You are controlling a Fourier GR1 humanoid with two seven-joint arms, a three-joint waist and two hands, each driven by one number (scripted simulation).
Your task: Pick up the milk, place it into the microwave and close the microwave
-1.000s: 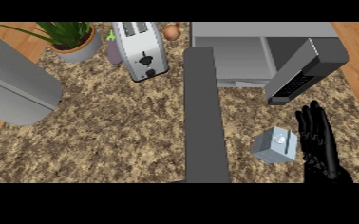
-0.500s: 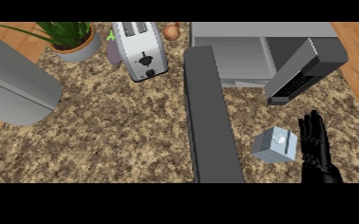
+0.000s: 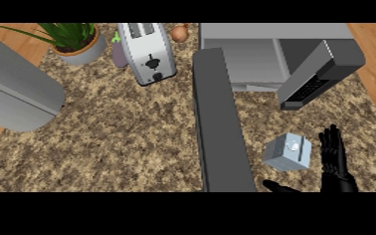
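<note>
The milk is a small grey-blue carton standing on the speckled counter at the lower right. My right hand sits just right of it, fingers straight and pointing up, thumb reaching under the carton's near side; it does not hold the carton. The microwave stands at the back right with its cavity showing and its door swung open toward me. The door is a long grey bar up the middle of the view; my left hand does not show.
A toaster lies at the back centre-left, with a potted plant to its left and a brown egg-like thing behind. A large grey rounded body covers the left edge.
My right hand has drawn back toward the lower edge, from fingers beside the carton's top to lower at its right. The carton and microwave body have not moved, but the door's near end has swung a little to the right.
</note>
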